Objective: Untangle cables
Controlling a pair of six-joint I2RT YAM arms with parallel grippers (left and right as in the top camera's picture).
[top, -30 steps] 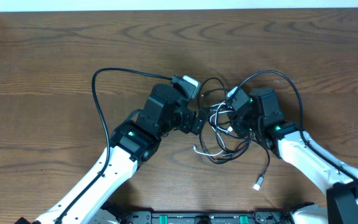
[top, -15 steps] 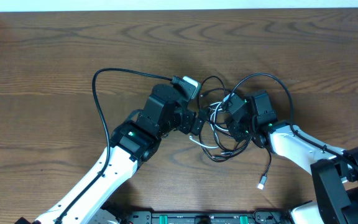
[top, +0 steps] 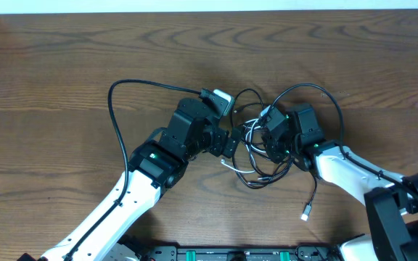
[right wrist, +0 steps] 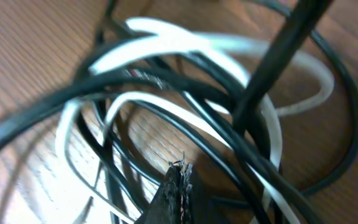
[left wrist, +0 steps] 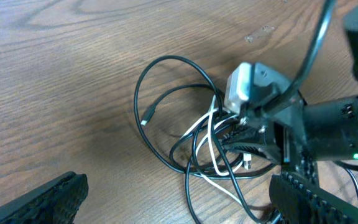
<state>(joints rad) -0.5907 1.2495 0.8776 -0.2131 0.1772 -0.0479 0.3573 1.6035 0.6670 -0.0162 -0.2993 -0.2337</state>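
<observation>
A black cable (top: 257, 184) and a white cable (top: 232, 166) lie tangled in loops on the wooden table between my two grippers. The black cable's plug end (top: 305, 214) trails off to the lower right. My left gripper (top: 232, 141) stands open just left of the tangle; in the left wrist view its fingers (left wrist: 42, 199) straddle the near loops of the black cable (left wrist: 166, 60) and white cable (left wrist: 213, 152). My right gripper (top: 261, 143) is shut, its tips (right wrist: 179, 180) pushed in among the white cable (right wrist: 166, 37) and black cable (right wrist: 135, 81). I see no cable between the tips.
Thicker black arm cables arch over the table: one (top: 115, 98) behind the left arm, one (top: 325, 90) over the right arm. The table's (top: 64, 65) far edge meets a white strip at the top.
My right gripper has moved left into the tangle and closed its jaws. The loops shifted slightly. The left arm has stayed still and open.
</observation>
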